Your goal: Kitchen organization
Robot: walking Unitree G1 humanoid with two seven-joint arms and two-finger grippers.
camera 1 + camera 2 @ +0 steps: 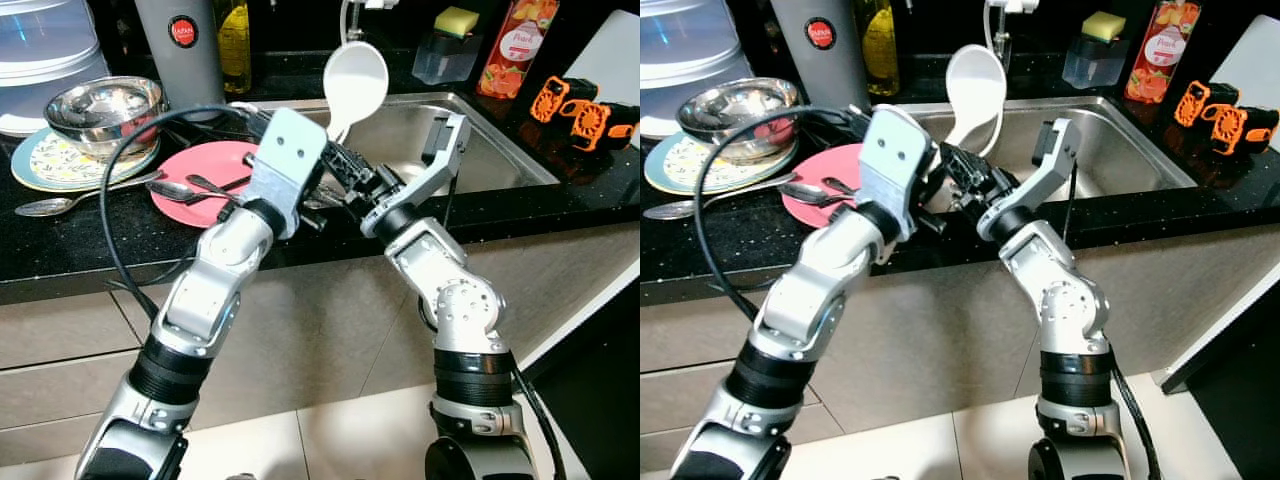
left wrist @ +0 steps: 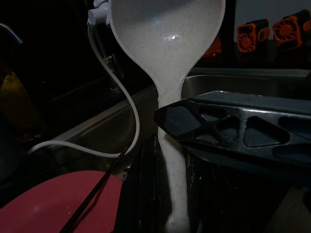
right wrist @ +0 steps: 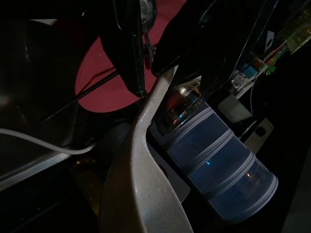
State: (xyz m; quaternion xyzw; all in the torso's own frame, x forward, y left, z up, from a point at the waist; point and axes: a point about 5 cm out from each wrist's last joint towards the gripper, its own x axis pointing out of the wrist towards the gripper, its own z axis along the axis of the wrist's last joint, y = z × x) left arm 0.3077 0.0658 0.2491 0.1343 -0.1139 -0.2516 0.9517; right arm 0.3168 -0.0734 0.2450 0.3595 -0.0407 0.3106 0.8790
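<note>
While both grippers' fingers pinch the white ladle [image 1: 356, 80], the pink plate [image 1: 200, 180] lies beside.

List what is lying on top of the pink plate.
On the pink plate lie a metal spoon and dark utensils. The left gripper and its arm hide the plate's right part, so anything there cannot be seen.

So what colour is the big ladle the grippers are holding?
The ladle is speckled off-white, clearest in the left wrist view.
</note>
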